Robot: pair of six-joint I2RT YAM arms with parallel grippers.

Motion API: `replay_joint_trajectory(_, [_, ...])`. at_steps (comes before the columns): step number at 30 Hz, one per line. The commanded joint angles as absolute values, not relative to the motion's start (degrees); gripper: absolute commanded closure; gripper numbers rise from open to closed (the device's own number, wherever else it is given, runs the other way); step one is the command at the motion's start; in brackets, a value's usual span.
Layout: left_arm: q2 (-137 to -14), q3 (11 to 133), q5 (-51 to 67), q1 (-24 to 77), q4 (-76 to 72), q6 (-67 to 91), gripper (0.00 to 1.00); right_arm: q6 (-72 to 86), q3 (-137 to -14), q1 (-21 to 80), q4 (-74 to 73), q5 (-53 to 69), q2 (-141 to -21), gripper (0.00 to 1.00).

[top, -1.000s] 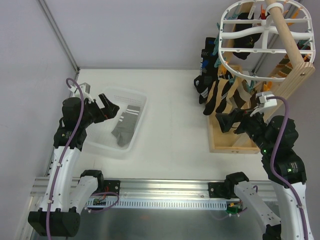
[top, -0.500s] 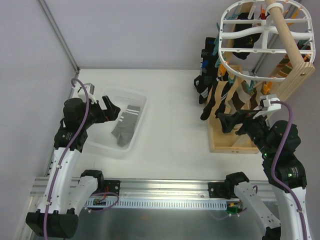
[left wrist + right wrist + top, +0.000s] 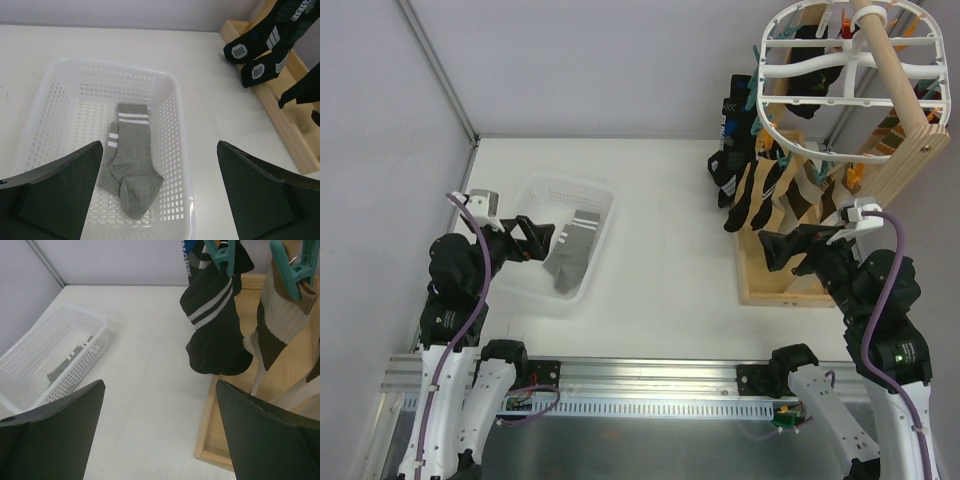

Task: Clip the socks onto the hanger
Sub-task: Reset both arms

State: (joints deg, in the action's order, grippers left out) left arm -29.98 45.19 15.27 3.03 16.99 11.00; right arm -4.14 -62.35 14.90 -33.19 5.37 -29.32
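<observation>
A pair of grey socks with white stripes lies flat in the white mesh basket; the left wrist view shows the grey socks inside the basket. My left gripper hovers open above the basket's near left side, and nothing sits between the jaws of the left gripper. The white oval hanger hangs at the upper right with several black socks pegged to it. My right gripper is open and empty below them. From the right gripper, a striped black sock hangs just ahead.
A wooden pole stand carries the hanger, and its base frame lies on the table under the socks. Teal pegs grip a brown and cream sock. Grey walls close the left and far sides.
My left arm has drawn back toward the near edge, its gripper higher over the basket's near side. The right gripper has shifted slightly nearer. Both stay open.
</observation>
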Motion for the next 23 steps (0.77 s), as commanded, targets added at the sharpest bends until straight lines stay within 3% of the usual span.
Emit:
replay_joint_trajectory(1, [-27.3, 43.0, 17.7, 3.4, 14.0, 10.9, 0.01, -5.4, -60.1, 15.1, -30.7, 5.8, -26.6, 0.03])
replay_joint_trajectory(12, [-18.5, 38.4, 18.1, 3.4, 13.4, 13.4, 0.01, -3.9, -48.4, 15.0, -27.7, 4.7, -15.7, 0.03])
replay_joint_trajectory(23, [-24.6, 39.7, 23.2, 3.4, 13.6, 14.6, 0.01, -3.2, -48.7, 15.0, -31.2, 2.0, -15.1, 0.03])
